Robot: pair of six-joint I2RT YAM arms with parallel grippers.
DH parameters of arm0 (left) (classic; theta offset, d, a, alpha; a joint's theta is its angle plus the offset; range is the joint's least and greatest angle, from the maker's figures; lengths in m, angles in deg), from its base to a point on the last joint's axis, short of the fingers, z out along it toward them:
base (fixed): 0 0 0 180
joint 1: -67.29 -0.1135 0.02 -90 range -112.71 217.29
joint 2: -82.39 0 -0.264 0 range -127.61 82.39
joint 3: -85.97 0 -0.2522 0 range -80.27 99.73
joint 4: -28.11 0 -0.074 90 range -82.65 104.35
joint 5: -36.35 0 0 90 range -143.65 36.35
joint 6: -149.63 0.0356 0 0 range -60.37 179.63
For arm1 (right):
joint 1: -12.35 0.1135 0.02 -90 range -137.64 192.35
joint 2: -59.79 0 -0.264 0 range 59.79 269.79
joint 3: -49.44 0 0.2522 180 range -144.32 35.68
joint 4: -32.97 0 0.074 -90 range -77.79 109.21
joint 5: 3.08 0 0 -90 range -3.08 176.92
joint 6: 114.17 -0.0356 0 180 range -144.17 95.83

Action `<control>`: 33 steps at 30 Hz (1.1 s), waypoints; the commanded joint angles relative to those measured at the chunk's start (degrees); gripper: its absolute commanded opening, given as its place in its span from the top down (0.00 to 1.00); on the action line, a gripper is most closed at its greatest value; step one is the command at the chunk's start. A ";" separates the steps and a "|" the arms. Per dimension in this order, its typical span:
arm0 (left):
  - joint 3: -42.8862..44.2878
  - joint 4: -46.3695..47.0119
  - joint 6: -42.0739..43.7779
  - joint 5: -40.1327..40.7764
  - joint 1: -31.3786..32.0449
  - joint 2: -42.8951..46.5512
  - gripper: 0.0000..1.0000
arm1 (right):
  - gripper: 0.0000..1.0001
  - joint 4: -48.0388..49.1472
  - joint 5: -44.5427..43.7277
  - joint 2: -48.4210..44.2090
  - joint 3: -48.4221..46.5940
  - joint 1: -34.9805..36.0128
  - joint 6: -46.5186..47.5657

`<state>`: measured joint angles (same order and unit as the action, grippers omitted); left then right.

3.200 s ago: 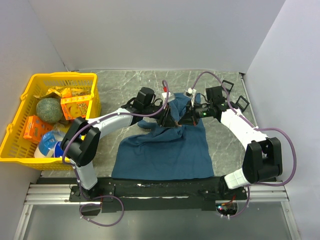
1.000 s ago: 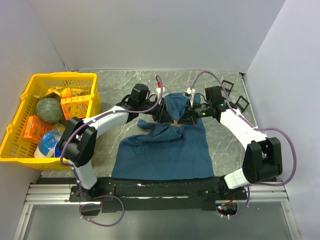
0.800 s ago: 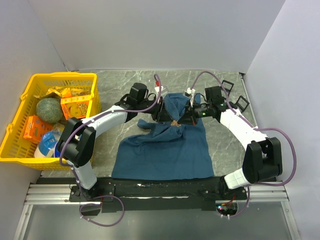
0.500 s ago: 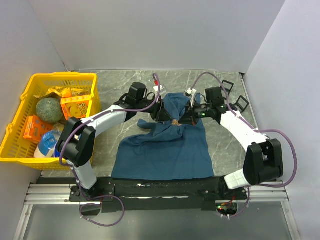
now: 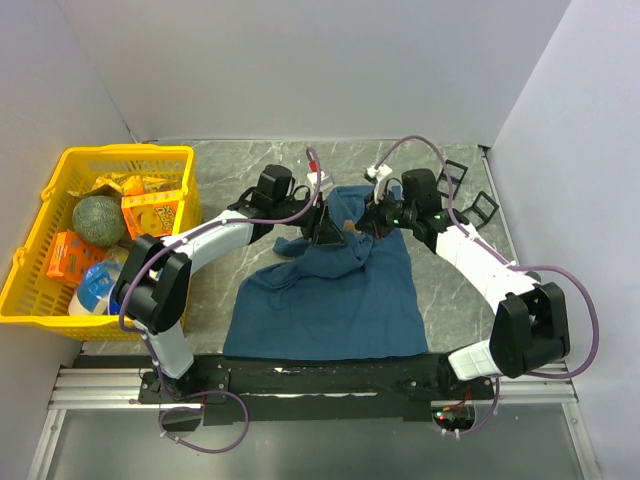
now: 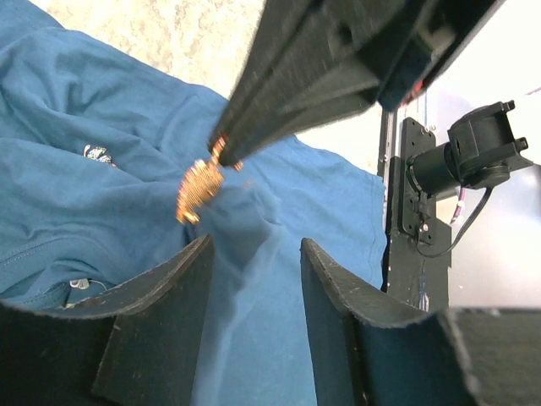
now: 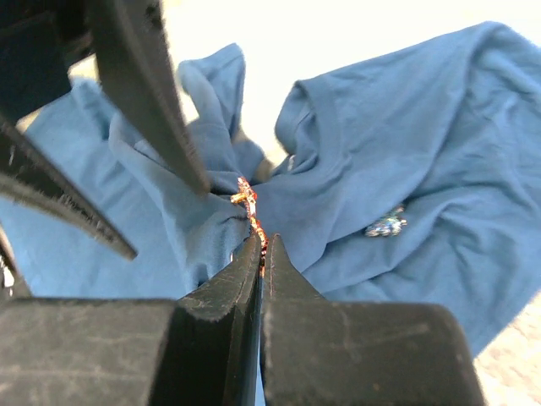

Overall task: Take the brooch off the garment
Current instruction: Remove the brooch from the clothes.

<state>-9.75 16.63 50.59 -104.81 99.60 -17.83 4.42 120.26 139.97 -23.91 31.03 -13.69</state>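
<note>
Count: 2 arms, 1 garment (image 5: 340, 295), 1 gold brooch (image 7: 247, 201), 2 small silver-blue pins (image 7: 387, 225), 1 yellow basket (image 5: 130, 152). The garment is teal-blue and lies crumpled on the worktop (image 5: 230, 165) between the arms, w/ its far part drawn up in a peak. The right claw (image 7: 260, 244) is clenched on the brooch, which touches the top of this peak. The left claw (image 6: 254, 245) is empty just beside, fingers partly apart. The pins sit on the cloth, apart from both claws. The basket, at left, holds 1 green round thing (image 5: 97, 220), 2 orange boxes (image 5: 152, 212), etc. The worktop has a grey marble pattern; the walls (image 5: 300, 70) are pale and plain.
</note>
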 commanded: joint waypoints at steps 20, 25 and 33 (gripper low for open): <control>0.49 -0.35 5.17 7.74 -0.41 4.16 0.41 | 1.00 4.50 -1.44 -4.95 -0.70 0.31 -2.04; 0.58 -0.44 5.43 5.90 -0.41 3.55 0.40 | 1.00 4.59 -1.35 -5.48 -0.35 0.22 -2.31; 0.58 -0.53 5.79 4.67 -0.24 2.40 0.43 | 1.00 5.03 -1.09 -5.56 -0.70 0.22 -2.66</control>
<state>-9.75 15.43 55.14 -98.42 99.38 -16.09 6.36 118.51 136.49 -24.18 31.12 -16.42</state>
